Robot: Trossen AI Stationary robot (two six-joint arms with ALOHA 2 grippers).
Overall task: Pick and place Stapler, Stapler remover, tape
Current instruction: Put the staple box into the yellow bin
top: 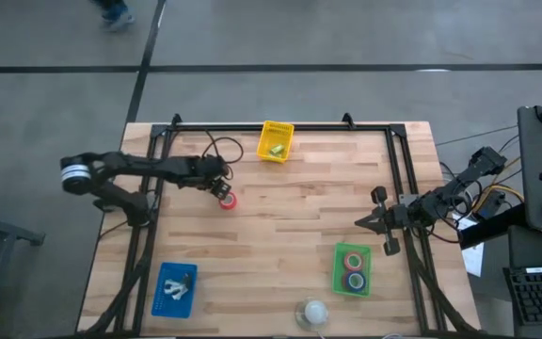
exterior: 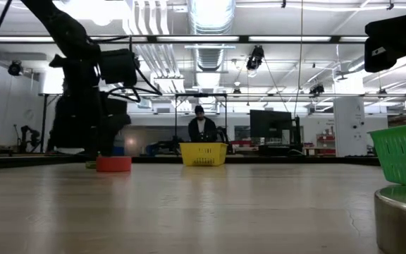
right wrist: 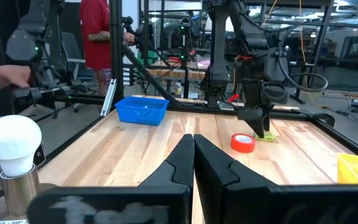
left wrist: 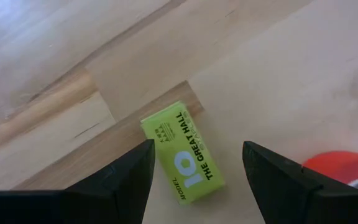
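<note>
My left gripper [left wrist: 197,149] is open and hovers just above the table, left of centre [top: 222,186]. Its fingers stand on either side of a small yellow-green printed box [left wrist: 183,159] that lies flat on the wood; they do not touch it. A red tape roll [left wrist: 344,169] lies flat right beside the box [top: 228,200]. A red and a blue tape roll [top: 354,269] lie in the green tray [top: 338,273]. My right gripper [right wrist: 193,139] is shut and waits above the table's right side [top: 359,224].
A yellow tray [top: 276,141] with small yellow-green items sits at the far edge. A blue tray [top: 175,288] holding small metal pieces is at the near left. A white ball on a metal cylinder [top: 313,312] stands at the near edge. People stand beyond the table.
</note>
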